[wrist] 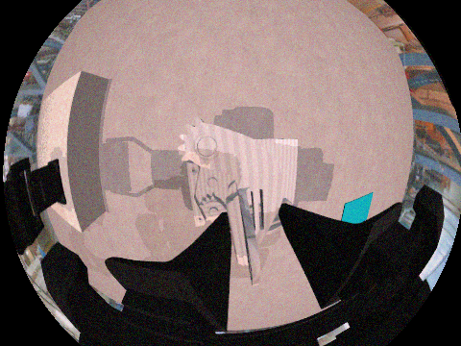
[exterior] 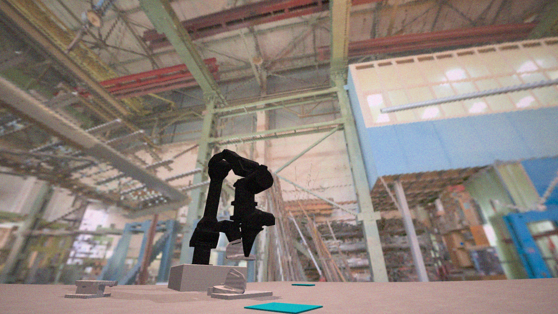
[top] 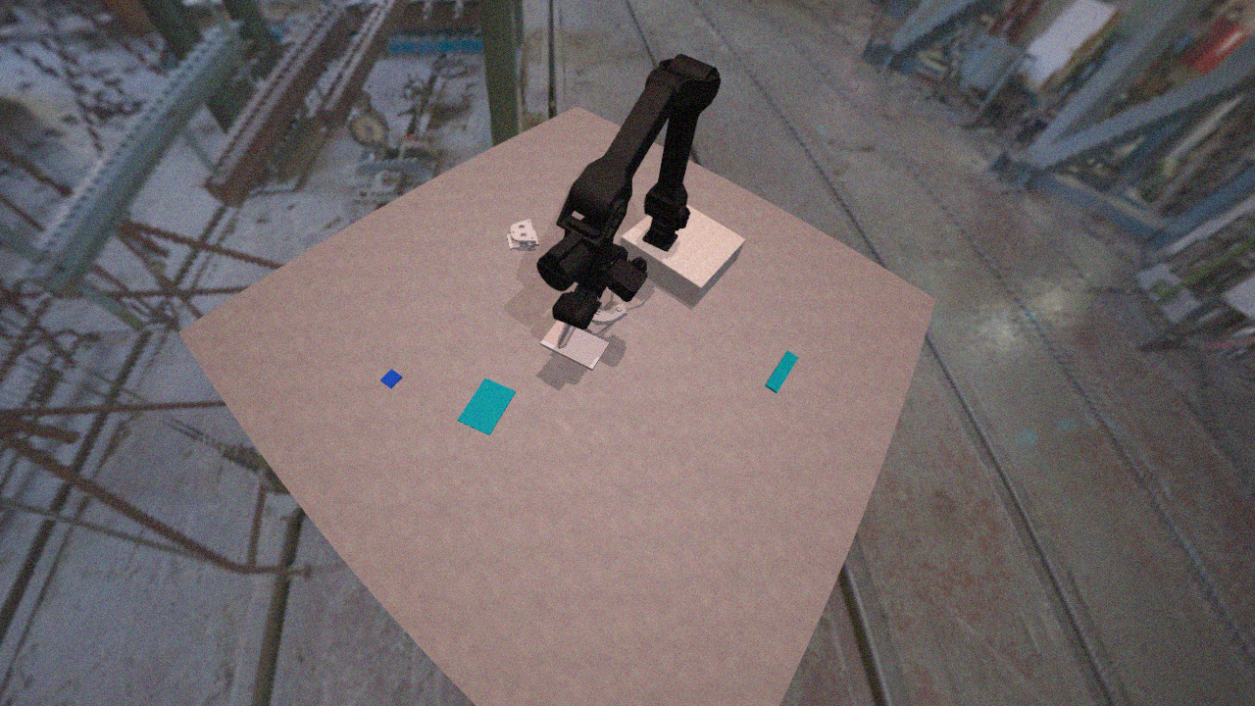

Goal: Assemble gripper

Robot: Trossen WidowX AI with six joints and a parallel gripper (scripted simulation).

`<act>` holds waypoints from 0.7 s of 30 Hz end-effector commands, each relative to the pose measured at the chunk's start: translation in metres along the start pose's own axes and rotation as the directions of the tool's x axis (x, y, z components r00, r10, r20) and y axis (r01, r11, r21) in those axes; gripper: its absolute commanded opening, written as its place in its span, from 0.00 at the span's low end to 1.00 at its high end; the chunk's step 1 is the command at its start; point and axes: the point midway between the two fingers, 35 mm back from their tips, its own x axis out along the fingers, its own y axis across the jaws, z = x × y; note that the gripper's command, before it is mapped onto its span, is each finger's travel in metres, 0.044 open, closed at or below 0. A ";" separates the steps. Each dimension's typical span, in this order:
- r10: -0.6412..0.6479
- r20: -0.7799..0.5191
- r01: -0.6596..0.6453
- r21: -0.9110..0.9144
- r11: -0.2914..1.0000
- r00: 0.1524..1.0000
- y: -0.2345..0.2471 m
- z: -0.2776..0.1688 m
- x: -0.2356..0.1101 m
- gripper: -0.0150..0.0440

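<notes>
Wrist view: one gripper (top: 592, 294) (exterior: 240, 248) (wrist: 254, 214), pinching one toothed jaw (exterior: 235, 250) (wrist: 218, 144) by its upright tab; jaw held above the gripper base (top: 589, 353) (exterior: 259, 293) (wrist: 288, 175), long axis crosswise, toothed end toward the base's pedestal side.
</notes>
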 end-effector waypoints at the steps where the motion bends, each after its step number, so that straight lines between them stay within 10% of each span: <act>1: 0.004 0.001 -0.004 -0.108 0.994 1.000 -0.001 0.001 0.001 0.48; 21: 0.003 0.001 -0.002 -0.654 0.757 1.000 -0.010 0.007 0.001 0.48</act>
